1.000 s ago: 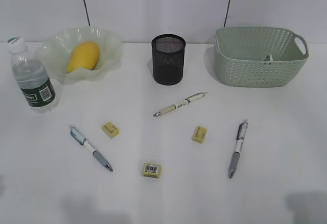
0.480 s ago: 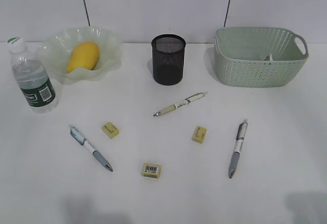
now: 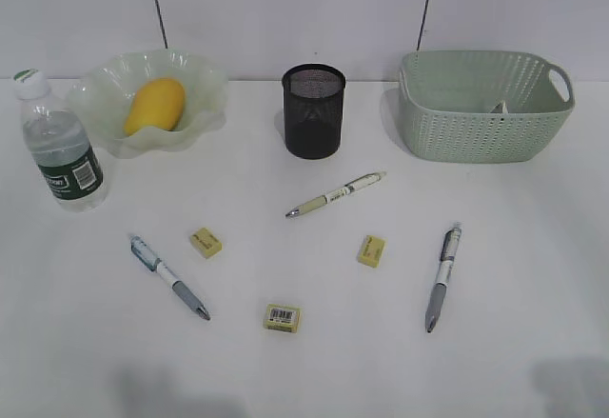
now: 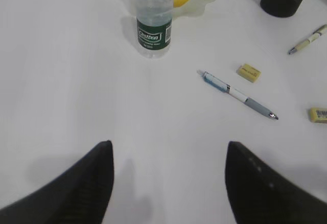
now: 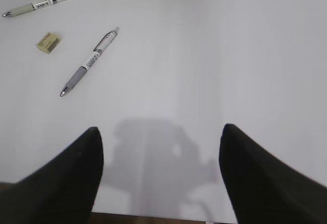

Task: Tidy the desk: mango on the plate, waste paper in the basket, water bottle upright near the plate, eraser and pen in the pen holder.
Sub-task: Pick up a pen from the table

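Mango (image 3: pixel 155 105) sits on plate (image 3: pixel 195 83), bottle (image 3: pixel 59 144) upright just left of it. Paper (image 3: pixel 499 108) barely visible inside basket (image 3: pixel 476 123). Holder (image 3: pixel 313 111) stands between plate and basket. Three pens and three erasers lie loose on table (image 3: pixel 533 275). My left end effector (image 4: pixel 168 175) and right end effector (image 5: pixel 161 170) both spread wide, grasping nothing, above bare table.
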`<control>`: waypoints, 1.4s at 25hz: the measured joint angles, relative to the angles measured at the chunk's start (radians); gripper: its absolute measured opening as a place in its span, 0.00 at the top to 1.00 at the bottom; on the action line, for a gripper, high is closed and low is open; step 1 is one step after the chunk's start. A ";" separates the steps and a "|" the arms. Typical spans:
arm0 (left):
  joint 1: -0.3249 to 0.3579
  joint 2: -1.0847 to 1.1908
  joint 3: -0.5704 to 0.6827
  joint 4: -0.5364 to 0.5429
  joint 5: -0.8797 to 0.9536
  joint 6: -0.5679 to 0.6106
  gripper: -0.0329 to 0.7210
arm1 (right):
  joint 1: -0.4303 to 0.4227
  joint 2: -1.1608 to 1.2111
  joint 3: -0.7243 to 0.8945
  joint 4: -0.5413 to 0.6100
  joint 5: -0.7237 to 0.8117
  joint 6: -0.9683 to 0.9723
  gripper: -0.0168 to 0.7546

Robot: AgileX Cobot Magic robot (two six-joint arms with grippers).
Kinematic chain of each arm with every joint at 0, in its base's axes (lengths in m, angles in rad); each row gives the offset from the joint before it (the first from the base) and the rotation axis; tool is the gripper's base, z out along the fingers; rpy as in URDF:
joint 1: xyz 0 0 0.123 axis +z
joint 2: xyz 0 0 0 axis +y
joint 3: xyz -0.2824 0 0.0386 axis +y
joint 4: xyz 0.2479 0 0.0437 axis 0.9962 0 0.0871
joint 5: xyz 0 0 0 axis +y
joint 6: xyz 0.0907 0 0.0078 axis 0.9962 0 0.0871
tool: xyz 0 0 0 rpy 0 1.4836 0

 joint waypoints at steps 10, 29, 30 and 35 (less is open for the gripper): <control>0.000 -0.061 0.002 0.000 0.006 0.000 0.29 | 0.000 0.019 -0.010 -0.016 -0.003 0.000 0.25; 0.000 -0.061 0.002 0.000 0.006 0.002 0.31 | 0.000 0.702 -0.138 0.084 -0.205 0.076 0.25; 0.000 -0.061 0.003 0.000 0.006 0.002 0.31 | 0.000 0.729 -0.139 0.100 -0.207 0.078 0.25; 0.000 -0.061 0.003 0.002 0.006 0.003 0.33 | 0.000 0.896 -0.182 0.112 -0.207 0.135 0.25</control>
